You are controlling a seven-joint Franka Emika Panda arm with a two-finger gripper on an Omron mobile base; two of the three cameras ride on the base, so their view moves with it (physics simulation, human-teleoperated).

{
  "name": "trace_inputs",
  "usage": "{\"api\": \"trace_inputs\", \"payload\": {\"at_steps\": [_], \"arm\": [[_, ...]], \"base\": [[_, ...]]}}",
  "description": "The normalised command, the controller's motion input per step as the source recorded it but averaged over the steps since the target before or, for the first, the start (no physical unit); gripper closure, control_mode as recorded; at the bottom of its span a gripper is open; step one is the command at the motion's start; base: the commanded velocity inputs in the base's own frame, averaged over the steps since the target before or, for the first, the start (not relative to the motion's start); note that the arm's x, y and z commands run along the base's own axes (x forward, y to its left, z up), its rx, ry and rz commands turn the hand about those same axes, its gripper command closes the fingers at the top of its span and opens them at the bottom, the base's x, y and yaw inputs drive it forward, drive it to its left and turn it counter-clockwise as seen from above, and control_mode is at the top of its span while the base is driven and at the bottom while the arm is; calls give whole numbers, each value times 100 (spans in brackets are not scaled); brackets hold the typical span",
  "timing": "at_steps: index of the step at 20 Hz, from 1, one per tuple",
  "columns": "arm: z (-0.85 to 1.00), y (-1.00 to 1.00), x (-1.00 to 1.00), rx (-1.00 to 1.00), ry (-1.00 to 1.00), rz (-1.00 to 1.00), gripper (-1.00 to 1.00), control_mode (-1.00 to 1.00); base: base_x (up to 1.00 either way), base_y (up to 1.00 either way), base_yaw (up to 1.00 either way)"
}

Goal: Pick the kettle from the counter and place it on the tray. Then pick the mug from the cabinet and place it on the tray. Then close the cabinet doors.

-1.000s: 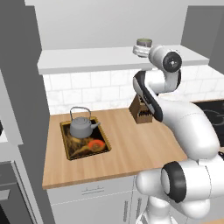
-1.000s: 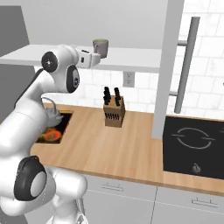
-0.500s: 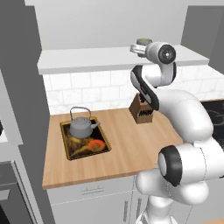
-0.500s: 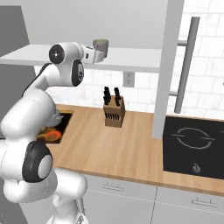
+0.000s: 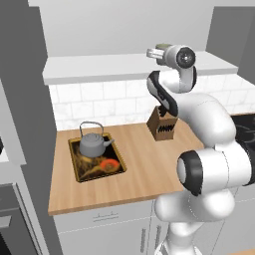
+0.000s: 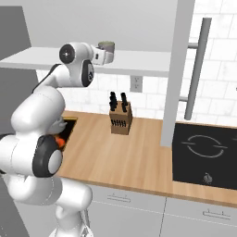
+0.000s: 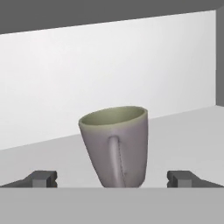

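Observation:
The grey-green mug stands upright on the pale shelf of the open cabinet, its handle turned toward the hand camera. My gripper is open at shelf height. Its fingertips stand wide on either side of the mug's base, and neither touches it. The base views show the gripper level with the mug at the shelf's front edge. On the wooden counter, the grey kettle sits in the gold-rimmed tray. One cabinet door hangs open with its silver bar handle.
A wooden knife block stands on the counter below the mug, near the tiled wall. The black stovetop lies to the right. The other open door panel stands at the left of the shelf.
The hand has risen a little and moved in toward the mug on the shelf. The mug, the kettle and the tray have not moved.

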Motion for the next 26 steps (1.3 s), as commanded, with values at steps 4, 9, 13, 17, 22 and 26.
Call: {"api": "trace_inputs", "payload": {"at_steps": [4,9,13,17,22,26], "arm": [[-3,-5,29,0,0,0,-100,-100],[0,-7,10,0,0,0,-100,-100],[0,-3,5,0,0,0,-100,-100],[0,0,3,0,-1,0,-100,-100],[0,0,0,0,-3,0,100,-100],[0,-1,0,0,-1,0,100,-100]], "base": [[0,0,0],[0,0,0],[0,0,0],[0,0,0],[0,0,0],[0,0,0]]}}
